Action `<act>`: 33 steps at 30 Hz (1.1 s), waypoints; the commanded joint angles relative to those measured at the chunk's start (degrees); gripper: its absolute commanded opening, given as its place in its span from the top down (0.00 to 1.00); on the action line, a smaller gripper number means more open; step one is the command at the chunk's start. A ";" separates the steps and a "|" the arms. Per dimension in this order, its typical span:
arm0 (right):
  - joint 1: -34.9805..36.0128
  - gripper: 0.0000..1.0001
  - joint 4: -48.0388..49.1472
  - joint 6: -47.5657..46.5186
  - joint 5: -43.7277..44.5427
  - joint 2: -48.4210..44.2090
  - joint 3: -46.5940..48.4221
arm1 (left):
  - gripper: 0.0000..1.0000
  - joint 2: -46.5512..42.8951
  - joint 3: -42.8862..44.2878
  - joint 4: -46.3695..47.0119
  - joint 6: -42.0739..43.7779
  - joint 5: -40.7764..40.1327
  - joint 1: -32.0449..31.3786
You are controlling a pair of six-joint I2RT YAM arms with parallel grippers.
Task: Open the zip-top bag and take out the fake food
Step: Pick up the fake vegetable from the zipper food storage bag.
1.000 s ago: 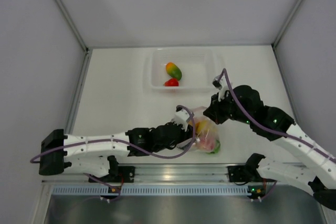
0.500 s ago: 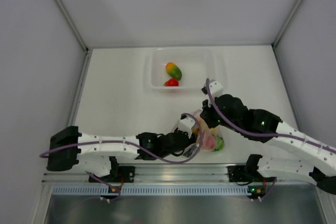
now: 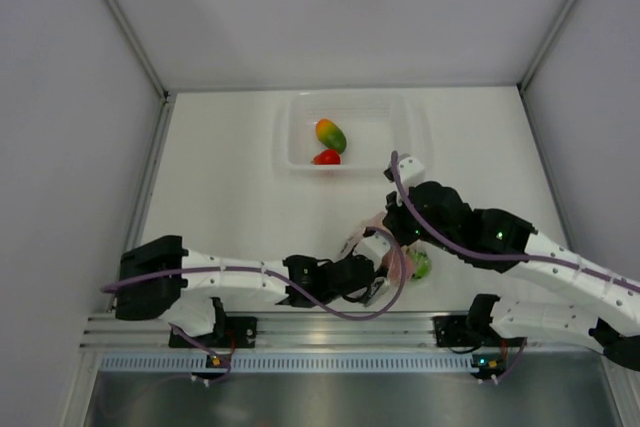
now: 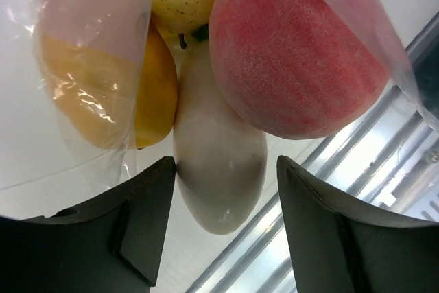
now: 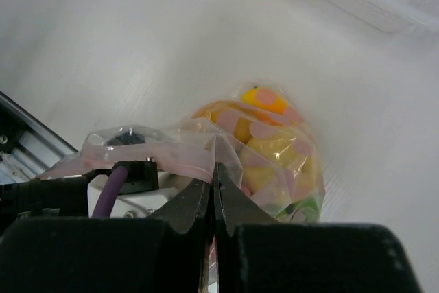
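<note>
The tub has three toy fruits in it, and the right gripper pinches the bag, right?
Only two: the top view shows an orange-green fruit and a red fruit in the tub. The right gripper does pinch the bag.

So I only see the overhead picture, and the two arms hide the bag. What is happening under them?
Observer: The right wrist view shows the right end effector shut on the zip-top bag, pinching its plastic by the pink zip strip.
Operator: Is the other arm holding any food?
Observer: Not clearly. In the left wrist view the left end effector is open, straddling a white piece.
Operator: What else is in there?
Observer: A fuzzy pink-red piece and an orange-yellow piece sit right beside the white one.
</note>
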 commanded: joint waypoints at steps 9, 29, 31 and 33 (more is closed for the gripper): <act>0.71 1.00 2.07 1.17 1.95 -1.75 -1.14 | 0.34 8.11 1.20 -1.50 -0.31 1.44 -0.68; 0.71 1.00 6.11 -0.94 -2.18 -2.28 -4.39 | 1.00 -0.32 -3.19 7.54 -2.25 -5.34 -0.68; 0.71 1.00 6.99 -2.25 -2.53 -2.10 -4.66 | 1.00 -1.81 -3.36 7.47 -1.72 -5.16 -0.60; 0.71 1.00 7.34 -3.31 -2.36 -1.40 -5.01 | 1.00 -2.87 -3.37 7.38 -1.10 -4.81 -0.60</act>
